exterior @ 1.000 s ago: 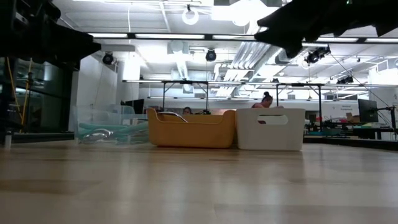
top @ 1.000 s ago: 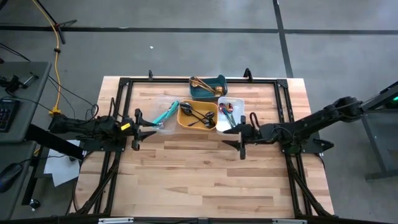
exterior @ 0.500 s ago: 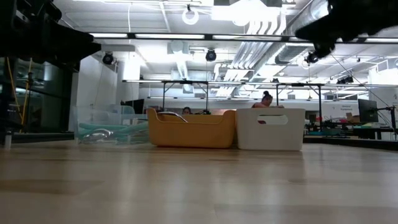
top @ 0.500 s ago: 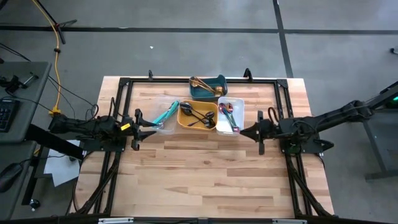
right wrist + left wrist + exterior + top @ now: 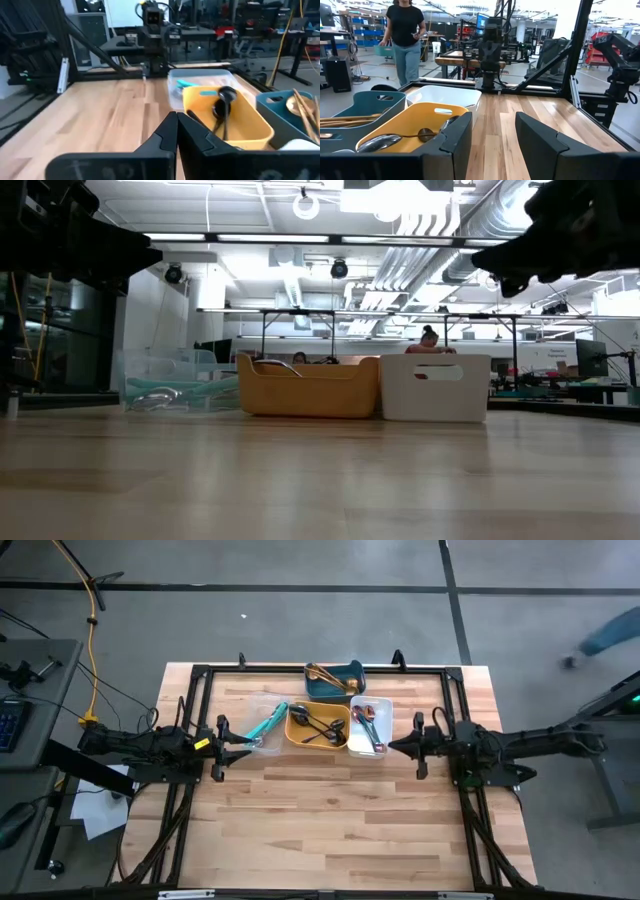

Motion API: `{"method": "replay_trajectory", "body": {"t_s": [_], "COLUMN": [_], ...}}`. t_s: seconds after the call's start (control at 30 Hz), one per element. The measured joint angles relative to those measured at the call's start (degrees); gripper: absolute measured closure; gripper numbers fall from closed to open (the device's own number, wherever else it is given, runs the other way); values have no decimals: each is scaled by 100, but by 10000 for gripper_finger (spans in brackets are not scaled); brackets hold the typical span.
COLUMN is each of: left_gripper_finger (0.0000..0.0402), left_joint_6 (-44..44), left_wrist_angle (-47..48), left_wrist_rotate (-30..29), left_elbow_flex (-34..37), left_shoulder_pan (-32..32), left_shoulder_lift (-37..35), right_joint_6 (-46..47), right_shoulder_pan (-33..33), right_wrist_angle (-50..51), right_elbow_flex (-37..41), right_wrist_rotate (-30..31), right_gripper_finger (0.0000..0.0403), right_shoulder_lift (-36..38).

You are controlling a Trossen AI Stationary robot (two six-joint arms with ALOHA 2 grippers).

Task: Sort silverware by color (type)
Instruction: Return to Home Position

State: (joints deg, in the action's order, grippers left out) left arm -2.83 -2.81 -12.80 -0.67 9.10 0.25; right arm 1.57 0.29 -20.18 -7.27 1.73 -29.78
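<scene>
The silverware lies sorted in four trays at the table's far middle. Teal-handled spoons (image 5: pixel 268 723) are in a clear tray (image 5: pixel 252 712). Black spoons (image 5: pixel 316 727) are in a yellow tray (image 5: pixel 296 736). Pink-purple pieces (image 5: pixel 367 727) are in a white tray (image 5: pixel 384 710), and gold pieces (image 5: pixel 322 674) in a teal tray (image 5: pixel 350 670). My left gripper (image 5: pixel 235 745) hovers open and level at the table's left, just near of the clear tray. My right gripper (image 5: pixel 392 747) is shut on nothing, level, just right of the white tray.
A black frame (image 5: pixel 300 669) runs around the table top. Bare wood fills the near half of the table (image 5: pixel 320 830). In the left wrist view a person (image 5: pixel 405 35) walks in the room beyond the table.
My right gripper has shut its wide-spread fingers and drawn back toward the table's right edge, away from the white tray, with nothing in them. The silverware and trays have not moved.
</scene>
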Motion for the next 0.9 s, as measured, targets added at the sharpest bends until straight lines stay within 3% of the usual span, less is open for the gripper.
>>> {"method": "replay_trajectory", "body": {"t_s": [0.17, 0.37, 0.7, 0.9], "left_gripper_finger": [257, 257, 257, 257], "left_joint_6": [0, 1, 2, 2], "left_wrist_angle": [0, 0, 0, 0], "left_wrist_rotate": [0, 0, 0, 0], "left_elbow_flex": [0, -1, -2, -2], "left_shoulder_pan": [0, 0, 0, 0], "left_shoulder_lift": [0, 0, 0, 0], "right_joint_6": [-61, -103, -851, -95], "right_shoulder_pan": [-489, -345, -81, -83], "right_wrist_angle": [142, -279, 459, 515], "right_elbow_flex": [61, 670, 669, 671], "right_wrist_rotate": [-870, -818, -881, -863], "right_gripper_finger": [402, 402, 403, 403], "right_shoulder_lift": [105, 563, 1409, 1441]}}
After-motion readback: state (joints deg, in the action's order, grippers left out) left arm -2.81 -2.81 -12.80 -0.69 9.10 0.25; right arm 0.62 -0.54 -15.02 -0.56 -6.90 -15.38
